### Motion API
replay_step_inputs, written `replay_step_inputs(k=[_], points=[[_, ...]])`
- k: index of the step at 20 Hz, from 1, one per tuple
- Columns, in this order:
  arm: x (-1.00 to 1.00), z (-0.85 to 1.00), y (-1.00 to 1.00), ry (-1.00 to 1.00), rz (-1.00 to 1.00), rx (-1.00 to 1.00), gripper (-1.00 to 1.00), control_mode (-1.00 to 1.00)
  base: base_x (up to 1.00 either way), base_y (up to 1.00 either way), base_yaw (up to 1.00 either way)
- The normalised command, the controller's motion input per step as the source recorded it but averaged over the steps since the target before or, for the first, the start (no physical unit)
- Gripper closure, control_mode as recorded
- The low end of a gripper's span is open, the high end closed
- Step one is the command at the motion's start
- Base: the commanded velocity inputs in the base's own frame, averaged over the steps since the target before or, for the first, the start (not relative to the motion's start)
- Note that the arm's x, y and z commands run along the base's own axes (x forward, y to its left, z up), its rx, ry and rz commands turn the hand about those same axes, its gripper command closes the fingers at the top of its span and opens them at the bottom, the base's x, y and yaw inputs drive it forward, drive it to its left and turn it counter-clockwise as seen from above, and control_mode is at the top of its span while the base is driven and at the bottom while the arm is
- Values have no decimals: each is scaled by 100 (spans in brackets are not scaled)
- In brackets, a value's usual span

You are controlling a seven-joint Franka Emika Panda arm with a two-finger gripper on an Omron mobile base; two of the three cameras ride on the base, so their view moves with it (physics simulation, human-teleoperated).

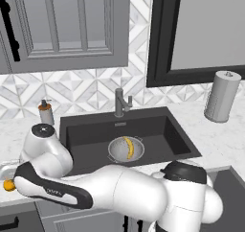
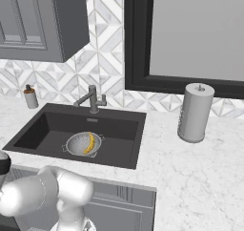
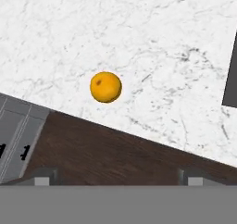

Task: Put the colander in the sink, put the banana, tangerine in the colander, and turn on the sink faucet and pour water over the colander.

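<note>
A: Where's the fruit rn?

B: The small round orange tangerine sits alone on the white marble surface, near its front edge, left of the big dark rectangular sink. The curved yellow banana already lies in the round silver perforated colander, which is in the basin.

A: And the claw?

B: The claw hovers above the surface w/ both dark tips spread wide and nothing btwn them, so it's released. The tangerine is ahead of the tips, a bit left of centre.

A: How do I do this step well?

B: Imo, centre over the fruit first, then drop straight down. Close gently at its widest part; it's round and prob rolls off the edge if you nudge it.
</note>
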Motion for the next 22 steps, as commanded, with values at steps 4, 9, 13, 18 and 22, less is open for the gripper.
replay_step_inputs(k=[4, 9, 13, 18, 22], points=[[30, -18, 28, 29, -20, 0, -100, -100, 0, 0, 0], [25, -26, 27, 24, -18, 0, -100, -100, 0, 0, 0], [27, -30, 34, 21, -18, -3, -100, -100, 0, 0, 0], [27, -25, 31, 15, -14, -8, -100, -100, 0, 0, 0], [27, -16, 25, 11, -9, -11, -100, -100, 0, 0, 0]])
